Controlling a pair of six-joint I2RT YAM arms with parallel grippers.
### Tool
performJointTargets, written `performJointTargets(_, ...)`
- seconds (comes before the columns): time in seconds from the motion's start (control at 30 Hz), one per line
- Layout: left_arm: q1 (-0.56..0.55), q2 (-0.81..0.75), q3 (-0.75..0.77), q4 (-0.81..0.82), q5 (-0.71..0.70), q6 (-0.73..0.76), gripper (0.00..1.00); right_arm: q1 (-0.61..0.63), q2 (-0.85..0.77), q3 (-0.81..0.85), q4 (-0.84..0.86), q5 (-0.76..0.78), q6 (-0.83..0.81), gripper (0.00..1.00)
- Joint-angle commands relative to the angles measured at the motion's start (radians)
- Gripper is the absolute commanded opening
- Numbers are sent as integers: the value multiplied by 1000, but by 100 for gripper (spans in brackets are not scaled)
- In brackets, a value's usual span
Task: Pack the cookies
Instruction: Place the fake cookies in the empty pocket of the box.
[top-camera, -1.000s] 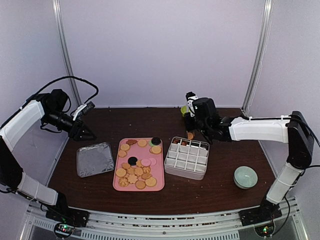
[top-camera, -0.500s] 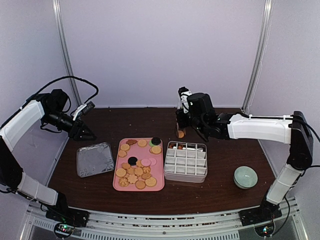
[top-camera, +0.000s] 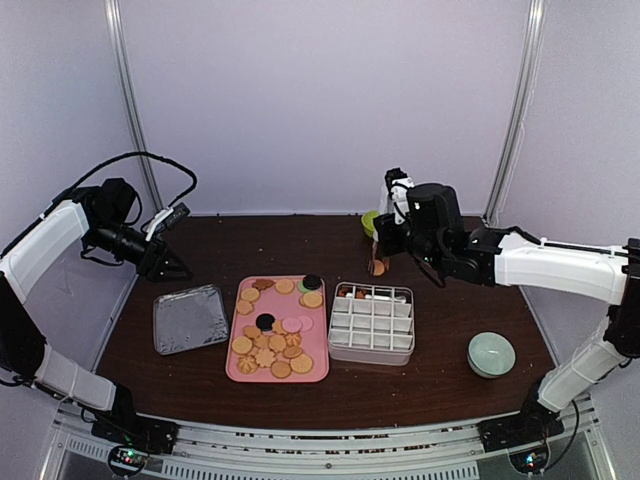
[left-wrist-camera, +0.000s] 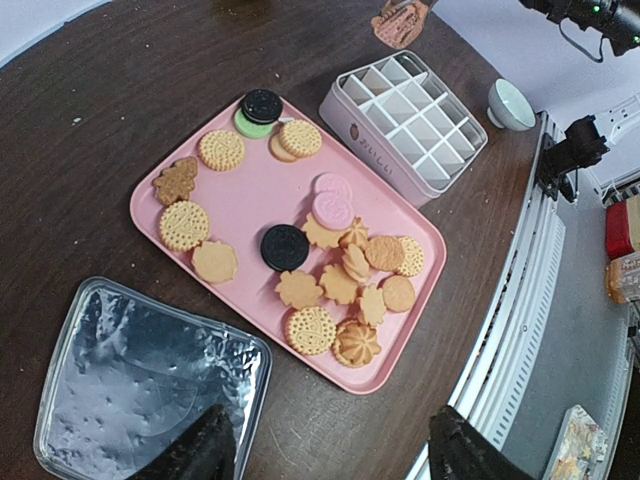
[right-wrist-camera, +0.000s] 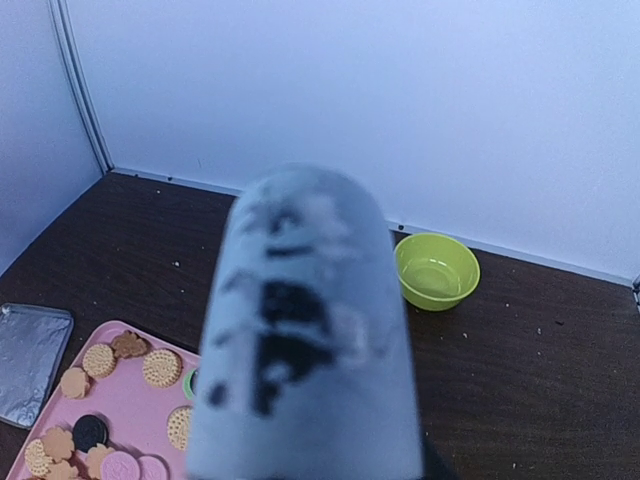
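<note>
Left gripper (top-camera: 172, 266) is hanging out over the far left of the table (top-camera: 440, 385), and in its wrist cam both fingers (left-wrist-camera: 200, 452) are spread wide with nothing between them. Just below it in that view is a foil tray (top-camera: 190, 318), sitting flat and shiny. Right beside that is the pink tray (left-wrist-camera: 250, 200), and that's where nearly all the cookies (left-wrist-camera: 311, 329) are: mostly tan round and flower ones bunched at the near end, a few more at the far end, plus two black ones (left-wrist-camera: 285, 246) and a couple of pink ones (left-wrist-camera: 331, 211). Next over, close to the pink tray, is the white box (top-camera: 370, 350) with its grid of cells. From above there's something brownish in the back-left cells, can't tell more than that. The right gripper (top-camera: 379, 258) is up behind the box's back edge, pinching a brown cookie (top-camera: 378, 268) that hangs down from its tips. Its own wrist cam is no help, one blurry finger (right-wrist-camera: 300, 330) fills most of the shot. Behind it at the back of the table there's a lime bowl (right-wrist-camera: 437, 270), and at the near right, well apart from the box, a pale bowl (top-camera: 491, 354).
</note>
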Motion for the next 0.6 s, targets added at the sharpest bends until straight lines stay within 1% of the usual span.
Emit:
performJointTargets(0.0,9,-8,14,-4,27,15,69,6,-36,-77,7,17,58,29)
performJointTargets(0.3,10,-7,20,-4,27,12,69,12,-45,-110,6,10,77,30)
performJointTargets(0.4,9,-8,19,-4,27,9,69,13,-45,-114,4,8,79,32)
performJointTargets(0.43,9,-8,19,-4,26,9,69,12,-45,-115,2,7,81,33)
performJointTargets(0.47,9,-10,16,-4,27,10,69,12,-50,-120,1,5,81,38)
performJointTargets(0.57,10,-11,16,-3,30,9,69,12,-57,-126,1,3,81,44)
